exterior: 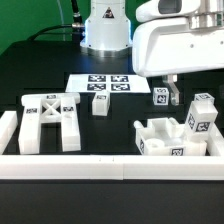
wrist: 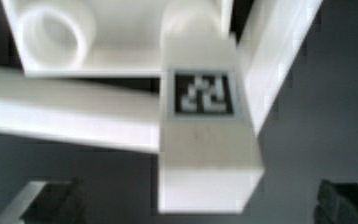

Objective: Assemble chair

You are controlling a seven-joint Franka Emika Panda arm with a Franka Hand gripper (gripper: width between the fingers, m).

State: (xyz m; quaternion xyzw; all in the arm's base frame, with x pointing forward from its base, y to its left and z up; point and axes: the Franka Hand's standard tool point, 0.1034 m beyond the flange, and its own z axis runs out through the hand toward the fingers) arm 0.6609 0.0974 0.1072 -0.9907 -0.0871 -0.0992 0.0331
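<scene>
Robotics lab bench, black table, tagged marker board, robot arm base

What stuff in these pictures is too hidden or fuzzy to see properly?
- Wrist view: the tagged white part is blurred; which chair piece it is cannot be told.
- Wrist view: the fingers are cut off by the bottom edge.
- Exterior view: the arm is cut off by the top edge.
</scene>
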